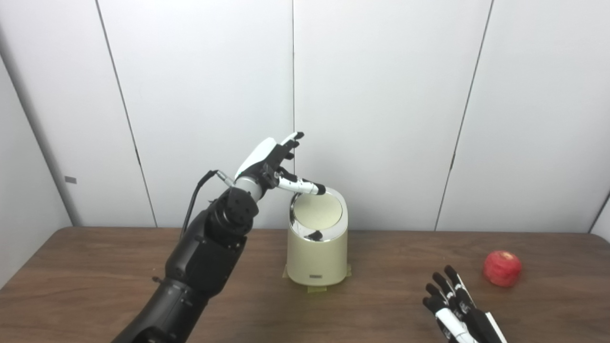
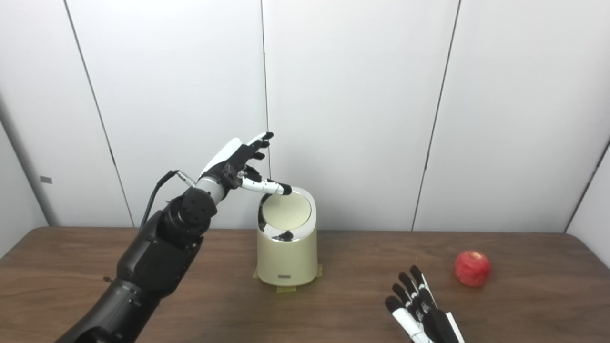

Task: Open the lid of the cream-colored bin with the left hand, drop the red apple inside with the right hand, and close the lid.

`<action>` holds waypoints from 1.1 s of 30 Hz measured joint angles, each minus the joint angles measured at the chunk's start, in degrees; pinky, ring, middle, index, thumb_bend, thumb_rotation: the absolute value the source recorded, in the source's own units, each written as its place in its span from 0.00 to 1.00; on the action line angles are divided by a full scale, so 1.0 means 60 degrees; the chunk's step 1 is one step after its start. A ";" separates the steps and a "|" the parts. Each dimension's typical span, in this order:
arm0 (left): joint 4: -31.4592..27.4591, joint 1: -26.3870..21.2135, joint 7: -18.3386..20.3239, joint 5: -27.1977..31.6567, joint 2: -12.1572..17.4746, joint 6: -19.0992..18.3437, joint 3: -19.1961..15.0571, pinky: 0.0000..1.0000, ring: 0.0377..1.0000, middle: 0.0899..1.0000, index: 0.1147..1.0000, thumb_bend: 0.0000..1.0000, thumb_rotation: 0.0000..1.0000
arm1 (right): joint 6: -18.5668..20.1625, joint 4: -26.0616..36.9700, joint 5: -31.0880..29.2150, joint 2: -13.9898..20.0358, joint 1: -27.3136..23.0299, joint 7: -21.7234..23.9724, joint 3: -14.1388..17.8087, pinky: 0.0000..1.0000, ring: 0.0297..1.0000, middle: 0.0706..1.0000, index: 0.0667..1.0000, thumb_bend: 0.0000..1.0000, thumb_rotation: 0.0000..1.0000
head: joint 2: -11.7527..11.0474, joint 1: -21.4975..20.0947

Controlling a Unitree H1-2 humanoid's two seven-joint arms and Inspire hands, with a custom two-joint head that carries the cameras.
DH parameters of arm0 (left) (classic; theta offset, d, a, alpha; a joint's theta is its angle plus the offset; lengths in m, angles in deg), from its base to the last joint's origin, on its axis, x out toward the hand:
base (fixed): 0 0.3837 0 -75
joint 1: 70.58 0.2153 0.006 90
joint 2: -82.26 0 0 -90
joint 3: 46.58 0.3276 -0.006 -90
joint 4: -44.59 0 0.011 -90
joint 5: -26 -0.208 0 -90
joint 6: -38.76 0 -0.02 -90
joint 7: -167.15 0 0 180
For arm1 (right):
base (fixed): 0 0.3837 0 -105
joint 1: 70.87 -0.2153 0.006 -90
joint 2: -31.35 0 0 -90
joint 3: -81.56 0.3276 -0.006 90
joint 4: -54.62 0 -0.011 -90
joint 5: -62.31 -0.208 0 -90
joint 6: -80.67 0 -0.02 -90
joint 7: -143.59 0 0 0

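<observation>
Up high, left hand spread, thumb at bin lid rim; right hand splayed, empty; apple apart.

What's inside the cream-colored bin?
That can't be seen. The lid covers the top of the cream-colored bin, hiding the inside. The left hand is at the lid's back rim, and the red apple sits outside on the table.

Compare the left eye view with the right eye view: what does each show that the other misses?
Only the left eye view: almost nothing extra, just more wall at the far left. Only the right eye view: more table and wall right of the apple. Both: left robot hand raised, thumb at the closed lid of the cream bin; right robot hand open, short of the apple.
</observation>
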 measured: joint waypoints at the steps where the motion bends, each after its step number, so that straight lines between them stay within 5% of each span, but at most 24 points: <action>1: 0.0034 -0.0073 0.0096 -0.0141 0.0009 -0.0044 0.0095 0.78 0.94 0.98 0.99 0.90 0.18 | 0.0000 0.0005 0.0000 -0.0011 0.0001 -0.0004 0.0002 0.92 0.94 0.96 1.00 0.78 0.41 | 0.0000 -0.0015; 12: 0.0498 -0.0553 0.0564 -0.1746 0.0197 -0.0113 0.1636 0.85 0.95 0.98 0.97 0.96 0.13 | 0.0022 0.0018 -0.0208 -0.0059 -0.0009 -0.0009 0.0139 0.96 0.94 0.96 1.00 0.75 0.37 | 0.0073 -0.0015; 33: 0.0678 -0.0436 0.0051 -0.3716 0.0230 0.1321 0.2491 0.93 0.94 0.95 0.98 0.94 0.13 | 0.0146 0.0109 -0.0166 -0.0054 -0.0013 -0.0020 0.0109 0.92 0.92 0.95 0.99 0.76 0.38 | 0.0205 -0.0088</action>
